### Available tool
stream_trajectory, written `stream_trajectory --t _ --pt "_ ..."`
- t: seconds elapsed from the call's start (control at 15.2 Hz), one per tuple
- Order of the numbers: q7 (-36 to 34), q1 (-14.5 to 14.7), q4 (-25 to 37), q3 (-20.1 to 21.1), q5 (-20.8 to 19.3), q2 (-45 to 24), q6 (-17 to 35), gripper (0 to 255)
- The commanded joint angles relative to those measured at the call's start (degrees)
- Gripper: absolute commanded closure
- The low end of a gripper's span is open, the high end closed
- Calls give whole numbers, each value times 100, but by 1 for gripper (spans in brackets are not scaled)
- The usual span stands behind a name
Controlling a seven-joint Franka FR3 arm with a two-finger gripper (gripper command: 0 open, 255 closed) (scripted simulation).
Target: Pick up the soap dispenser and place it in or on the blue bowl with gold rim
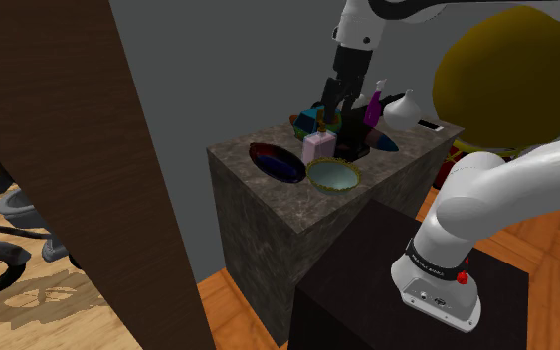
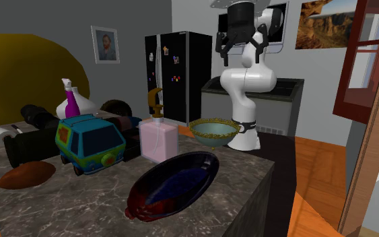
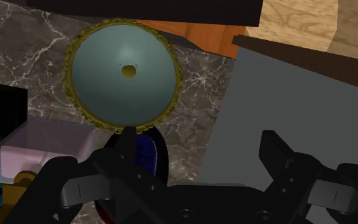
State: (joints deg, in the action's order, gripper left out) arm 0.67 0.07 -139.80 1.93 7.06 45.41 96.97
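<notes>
Here the gripper (image 1: 332,107) hangs wide open and empty at the shoulder view's upper centre, above the pink dispenser (image 1: 319,146), which stands upright on the marble counter (image 1: 236,154) in mid-frame, just beside the gold-rimmed bowl (image 1: 333,176) to its lower right.

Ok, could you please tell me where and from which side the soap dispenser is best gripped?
Grip the pink, flat-sided body of the soap dispenser, below its gold pump. It stands upright, so coming straight down from above looks best. The open fingers would pass either side of the pump and close across the two broad flat faces.
</notes>
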Motion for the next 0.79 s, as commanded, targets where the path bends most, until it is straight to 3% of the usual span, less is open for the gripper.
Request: stream_trajectory --t 0.0,0.73 --pt "0 0 0 0 0 0 0 0" --pt "1284 -432 -197 -1330 -149 -1014 1677 0"
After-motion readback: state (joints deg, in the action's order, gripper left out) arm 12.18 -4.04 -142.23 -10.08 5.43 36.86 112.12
